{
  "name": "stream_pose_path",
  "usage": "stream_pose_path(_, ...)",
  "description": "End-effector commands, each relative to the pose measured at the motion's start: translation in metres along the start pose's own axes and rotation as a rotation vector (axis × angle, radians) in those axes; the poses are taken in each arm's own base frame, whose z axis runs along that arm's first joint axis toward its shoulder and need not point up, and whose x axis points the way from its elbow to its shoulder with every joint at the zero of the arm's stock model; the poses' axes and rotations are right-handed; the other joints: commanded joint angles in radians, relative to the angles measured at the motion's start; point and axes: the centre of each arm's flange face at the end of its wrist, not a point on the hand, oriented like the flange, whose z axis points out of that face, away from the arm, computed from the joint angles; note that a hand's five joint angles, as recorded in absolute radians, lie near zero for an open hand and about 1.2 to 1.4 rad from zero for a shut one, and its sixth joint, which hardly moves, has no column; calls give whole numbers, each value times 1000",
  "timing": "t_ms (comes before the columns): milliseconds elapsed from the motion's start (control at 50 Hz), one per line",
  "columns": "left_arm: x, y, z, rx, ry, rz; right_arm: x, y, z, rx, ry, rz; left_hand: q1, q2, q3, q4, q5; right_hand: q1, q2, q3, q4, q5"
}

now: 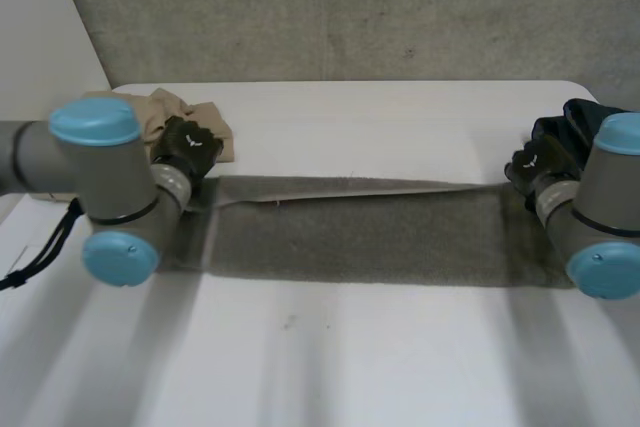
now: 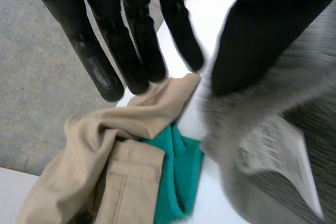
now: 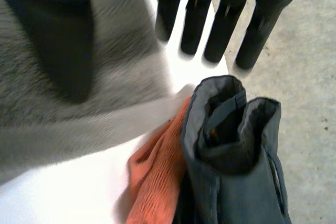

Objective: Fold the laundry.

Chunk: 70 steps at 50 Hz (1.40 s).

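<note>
Evenly, left hand [image 1: 188, 145] and right hand [image 1: 533, 162], each clamped on one end of the grey towel [image 1: 350, 232], should hold it taut

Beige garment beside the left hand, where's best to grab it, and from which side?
Probably its raised fold nearest the left hand, from above: the beige garment bunches free there, while teal cloth is tucked against the rest.
</note>
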Motion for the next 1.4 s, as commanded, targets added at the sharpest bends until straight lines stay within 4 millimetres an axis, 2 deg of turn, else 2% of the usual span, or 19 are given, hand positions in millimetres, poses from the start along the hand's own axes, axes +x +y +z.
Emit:
stream_pose_path(20,1,-19,21,63,-51,-5,4,-16,35,108,129,16,-688,-743,-742,-744,-723,-337,-365,-388,-393,-408)
stream_pose_path(120,-5,-47,13,143,-79,-11,24,-33,32,177,198,127,-697,-752,-751,-753,-732,-337,-365,-388,-393,-408)
stream_pose_path(180,-20,-66,0,192,-116,-17,56,-47,15,224,249,245,-697,-752,-751,-753,-732,-337,-365,-388,-393,-408)
stream_pose_path(260,-28,-69,-15,192,-120,-19,82,-59,-12,272,273,351,-697,-752,-751,-753,-732,-337,-365,-388,-393,-408)
stream_pose_path(320,-28,-66,-29,173,-103,-18,81,-58,-33,245,211,388,-697,-752,-751,-753,-732,-337,-365,-388,-393,-408)
stream_pose_path(420,-17,-54,-52,141,-35,-41,66,-25,-55,77,12,418,-697,-752,-751,-753,-732,-337,-365,-388,-393,-408)
stream_pose_path(520,-2,-46,-69,160,70,-96,44,23,-82,-157,-215,514,-697,-752,-751,-753,-732,-272,-299,-323,-328,-342)
stream_pose_path(800,10,-28,-54,157,111,-140,0,72,-67,-97,-173,535,-697,-752,-751,-753,-732,51,24,0,-5,-19)
stream_pose_path(840,13,-27,-54,154,117,-139,-5,77,-60,-105,-164,526,-697,-752,-751,-753,-732,866,839,815,810,796)
stream_pose_path(900,14,-26,-55,151,120,-139,1,87,-57,-150,-83,479,-697,-752,-751,-753,-732,884,857,833,828,814)
stream_pose_path(980,13,-28,-59,153,118,-139,33,90,-62,-176,100,371,-697,-752,-751,-753,-732,884,857,833,828,814)
stream_pose_path(1140,-9,-43,-77,195,71,-144,64,101,-65,-232,186,59,-697,-752,-751,-753,-732,884,857,833,828,814)
stream_pose_path(1200,-11,-43,-79,195,65,-145,70,95,-61,-211,205,13,-697,-752,-751,-753,-732,884,857,833,828,814)
stream_pose_path(1240,-17,-45,-82,200,52,-154,69,70,-58,-118,221,-9,-697,-752,-751,-753,-732,884,857,833,828,814)
stream_pose_path(1260,-19,-45,-83,201,48,-161,64,54,-58,-59,214,-19,-697,-752,-751,-753,-732,884,857,833,828,814)
stream_pose_path(1280,-21,-45,-85,202,44,-166,48,13,-60,93,195,-47,-697,-752,-751,-753,-732,884,857,833,828,814)
stream_pose_path(1340,-27,-46,-88,204,31,-201,26,-47,-73,342,171,-89,-697,-752,-751,-753,-732,884,857,833,828,814)
stream_pose_path(1360,-29,-46,-88,207,28,-209,8,-80,-85,503,144,-113,-697,-752,-751,-753,-732,884,857,833,828,814)
stream_pose_path(1400,-33,-50,-91,219,21,-232,-14,-106,-95,652,102,-140,-697,-752,-751,-753,-732,884,857,833,828,814)
